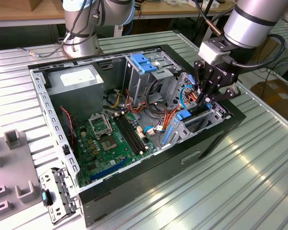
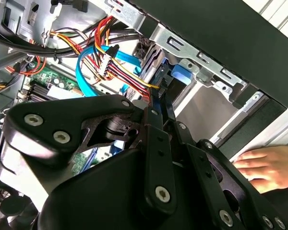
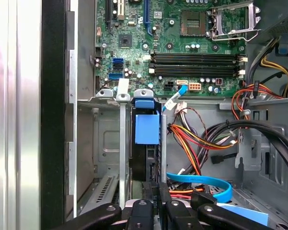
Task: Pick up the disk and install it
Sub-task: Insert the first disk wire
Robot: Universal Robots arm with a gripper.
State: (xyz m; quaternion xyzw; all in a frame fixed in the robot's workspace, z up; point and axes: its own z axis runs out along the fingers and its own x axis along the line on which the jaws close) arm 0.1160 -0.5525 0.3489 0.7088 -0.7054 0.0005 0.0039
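The disk point(image 3: 146, 143) is seen standing on edge in the drive cage point(image 1: 201, 122), right of frame centre, gripped by the gripper point(image 1: 205, 98) with narrow fingers point(image 2: 159, 112).

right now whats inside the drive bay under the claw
The disk stands on edge in the bay's slot, its blue side rail facing up in the first wrist view, with the claw right at its end. The disk's label and lower part are hidden by the bay's metal walls.

disk point(image 3: 145, 143) mostly sunk edge-on in its bay, tool point(image 3: 156, 191) tips hidden behind linkage, hand point(image 2: 269, 165) cut off
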